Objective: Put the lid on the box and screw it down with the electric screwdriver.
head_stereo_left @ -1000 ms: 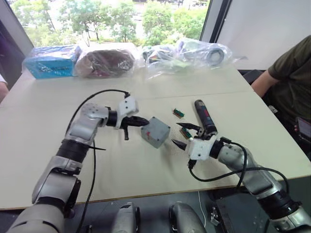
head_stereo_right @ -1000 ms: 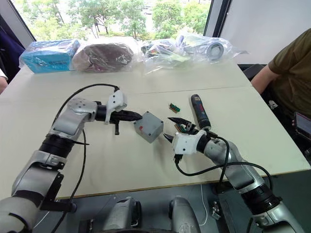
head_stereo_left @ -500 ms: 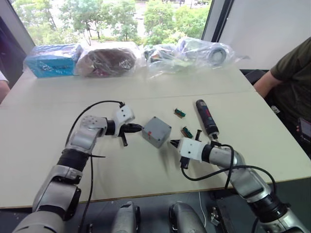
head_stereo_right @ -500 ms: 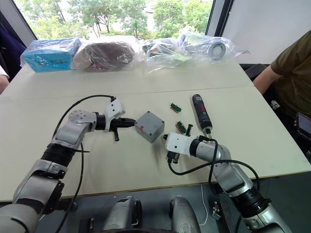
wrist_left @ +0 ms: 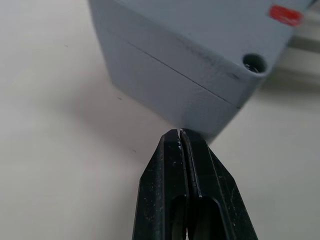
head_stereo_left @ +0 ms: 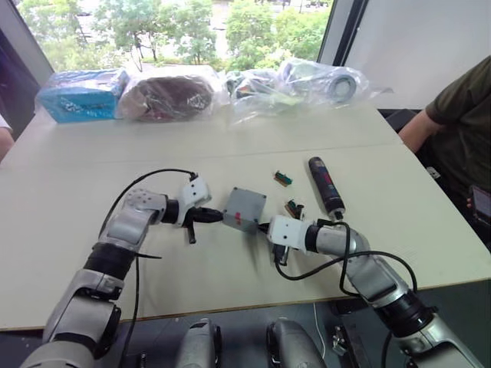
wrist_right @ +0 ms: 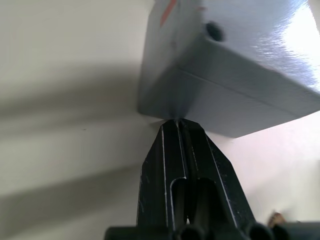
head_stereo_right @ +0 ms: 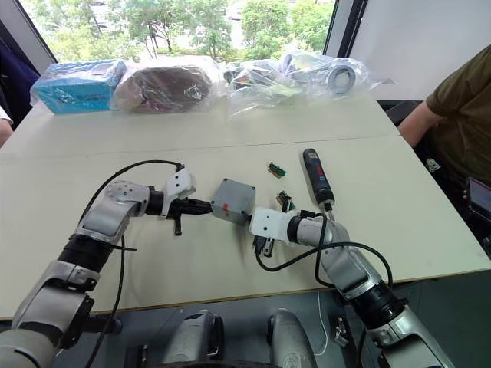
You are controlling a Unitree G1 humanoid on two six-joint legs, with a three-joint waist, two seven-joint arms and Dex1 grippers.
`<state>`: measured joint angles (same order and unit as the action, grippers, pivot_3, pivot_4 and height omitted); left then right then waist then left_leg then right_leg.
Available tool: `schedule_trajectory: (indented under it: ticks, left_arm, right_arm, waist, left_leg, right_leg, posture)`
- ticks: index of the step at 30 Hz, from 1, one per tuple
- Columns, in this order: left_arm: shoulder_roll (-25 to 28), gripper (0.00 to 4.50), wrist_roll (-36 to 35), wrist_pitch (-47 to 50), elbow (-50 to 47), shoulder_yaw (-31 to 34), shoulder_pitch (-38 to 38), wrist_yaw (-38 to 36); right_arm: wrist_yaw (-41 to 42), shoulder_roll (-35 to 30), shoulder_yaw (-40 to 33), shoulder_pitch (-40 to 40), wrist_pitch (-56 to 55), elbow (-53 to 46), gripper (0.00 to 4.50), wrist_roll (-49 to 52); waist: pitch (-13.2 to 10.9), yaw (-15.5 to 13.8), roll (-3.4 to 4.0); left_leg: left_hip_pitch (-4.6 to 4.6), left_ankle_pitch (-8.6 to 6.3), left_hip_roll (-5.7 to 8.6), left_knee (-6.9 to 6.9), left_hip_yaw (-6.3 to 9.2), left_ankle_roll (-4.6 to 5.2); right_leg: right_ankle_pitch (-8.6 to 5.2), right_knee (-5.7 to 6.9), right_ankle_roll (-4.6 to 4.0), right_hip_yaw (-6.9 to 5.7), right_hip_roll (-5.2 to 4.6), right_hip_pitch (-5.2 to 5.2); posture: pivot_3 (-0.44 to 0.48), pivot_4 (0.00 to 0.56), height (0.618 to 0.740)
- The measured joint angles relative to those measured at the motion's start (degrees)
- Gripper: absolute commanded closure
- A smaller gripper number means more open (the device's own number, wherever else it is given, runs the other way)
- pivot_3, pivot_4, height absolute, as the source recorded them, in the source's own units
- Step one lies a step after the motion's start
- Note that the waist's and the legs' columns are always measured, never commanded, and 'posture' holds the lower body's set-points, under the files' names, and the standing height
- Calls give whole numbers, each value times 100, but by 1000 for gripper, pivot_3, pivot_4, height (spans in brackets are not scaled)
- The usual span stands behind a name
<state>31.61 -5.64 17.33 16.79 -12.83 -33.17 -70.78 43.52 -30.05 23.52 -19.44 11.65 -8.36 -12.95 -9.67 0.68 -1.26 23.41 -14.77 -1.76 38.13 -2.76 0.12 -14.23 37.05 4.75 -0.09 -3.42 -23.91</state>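
The grey box [head_stereo_left: 244, 209] stands on the table with the lid [wrist_left: 200, 30] seated on it; a seam runs between them and a red mark shows on top. My left gripper [head_stereo_left: 219, 217] is shut, its tip [wrist_left: 179, 132] against the box's left corner, holding nothing. From the other side my right gripper [head_stereo_left: 263, 227] is shut too, its tip [wrist_right: 176, 121] meeting the box's near right corner. The electric screwdriver [head_stereo_left: 325, 185] lies flat on the table to the right of the box, apart from both grippers.
Two small green circuit pieces [head_stereo_left: 283, 179] [head_stereo_left: 293, 208] lie between box and screwdriver. Plastic-wrapped bundles [head_stereo_left: 165, 96] and a blue packet [head_stereo_left: 80, 95] line the far table edge. A person [head_stereo_left: 460, 115] sits at the right; another's arm [head_stereo_left: 4, 134] shows at the left edge.
My right gripper has shut and swung left from beside the screwdriver to the box's corner. The left gripper has dropped a little, staying at the box's left side.
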Motion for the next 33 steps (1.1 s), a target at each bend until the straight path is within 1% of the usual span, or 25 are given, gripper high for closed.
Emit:
schedule_trajectory:
  ticks: [11,15,23,27,28,31,33]
  left_arm:
    - [401,4500,-101,560,-1084,13,613,-360]
    - [493,4500,-134,603,-1264,23,748,-378]
    - [663,4500,-244,594,-1315,66,842,-339]
    - [944,4500,-368,590,-1620,114,1063,-380]
    - [1090,4500,-455,614,-1776,186,1173,-403]
    - [1415,4500,-644,704,-2099,458,1332,-427]
    - [1649,4500,-839,838,-2364,757,1395,-443]
  right_arm:
    - [382,174,97,-446,-298,488,4481,-39]
    - [503,182,121,-505,-425,559,4481,-39]
    - [720,194,169,-543,-495,584,4481,-41]
    - [763,126,199,-542,-636,543,4481,-60]
    - [763,72,154,-527,-596,455,4481,-30]
    - [762,-61,-221,-421,-332,126,4481,150]
    - [765,-156,-607,-287,14,-244,3978,415]
  waist:
    - [-1,6,1]
    - [-1,4,2]
    - [-1,14,2]
    - [-3,17,3]
    - [-5,11,3]
    - [-6,-9,3]
    - [-6,-23,3]
  left_leg:
    - [2,0,-4,-3,-1,0]
    - [2,0,-4,-3,0,0]
    - [2,0,-5,-4,-1,0]
    - [2,0,-7,-10,-3,0]
    - [6,0,-7,-10,-2,0]
    - [9,0,-12,-10,0,0]
    - [9,0,-10,-10,0,0]
  right_leg:
    - [-8,1,-14,4,2,-8]
    - [-8,2,-14,4,2,-8]
    - [-8,2,-15,4,3,-11]
    - [-9,3,-17,7,3,-17]
    - [-9,4,-17,6,2,-20]
    - [-10,4,-18,5,-5,-21]
    - [-10,4,-18,5,-14,-19]
  posture:
    - [0,150,740]
    - [0,150,740]
    - [0,150,740]
    - [0,150,740]
    - [0,150,740]
    - [0,150,740]
    - [0,150,740]
